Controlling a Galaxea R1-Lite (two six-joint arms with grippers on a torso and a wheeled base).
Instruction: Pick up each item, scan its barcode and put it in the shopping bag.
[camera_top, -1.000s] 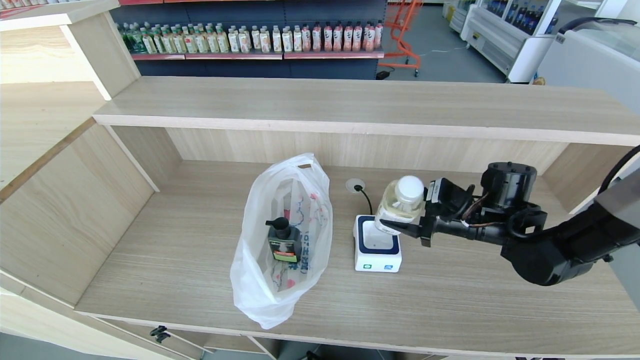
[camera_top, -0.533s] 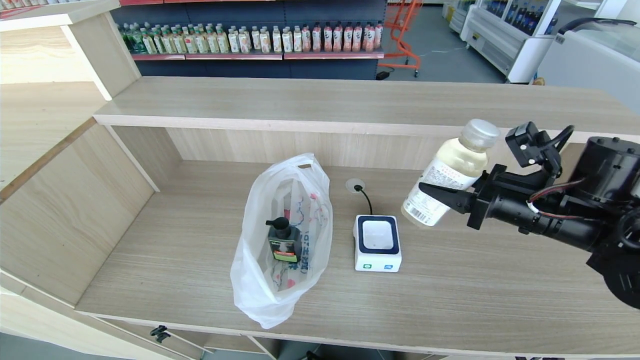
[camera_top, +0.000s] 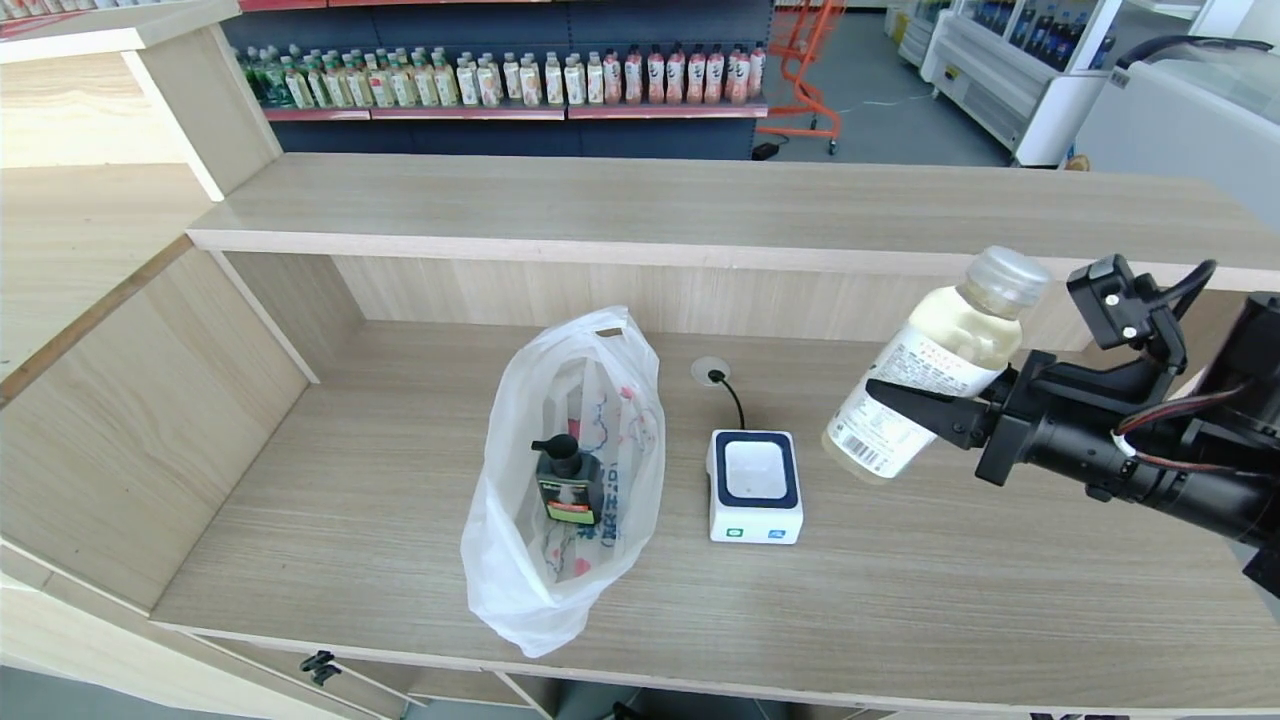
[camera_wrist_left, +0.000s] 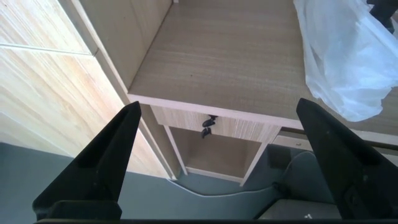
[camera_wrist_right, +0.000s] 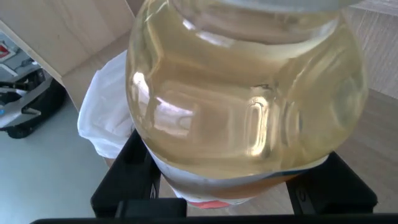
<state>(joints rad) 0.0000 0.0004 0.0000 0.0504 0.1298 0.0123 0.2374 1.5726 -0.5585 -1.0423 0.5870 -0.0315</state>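
The right hand (camera_top: 905, 400) grips a clear plastic bottle (camera_top: 935, 365) of pale, creamy liquid in the air above the wood-grain counter (camera_top: 900, 600), its black fingers closed on the labelled midsection. Only the near finger can be seen; the far one is hidden behind the bottle. The bottle is tilted, its long axis running from the rounded base, low and nearest the scanner (camera_top: 754, 485), up to the translucent cap, high and toward the robot's right. A barcode shows on the white label near the base. From the right wrist, the rounded shoulder of the bottle (camera_wrist_right: 249, 106) blocks most of what lies below. The boxy white scanner, with its dark-rimmed window, sits between the bottle and a crinkled translucent shopping bag (camera_top: 520, 560), which holds a dark pump bottle (camera_top: 567, 485); its other contents are hard to make out. The left hand (camera_wrist_left: 219, 104) hangs off the counter's front edge, fingers spread wide and empty.
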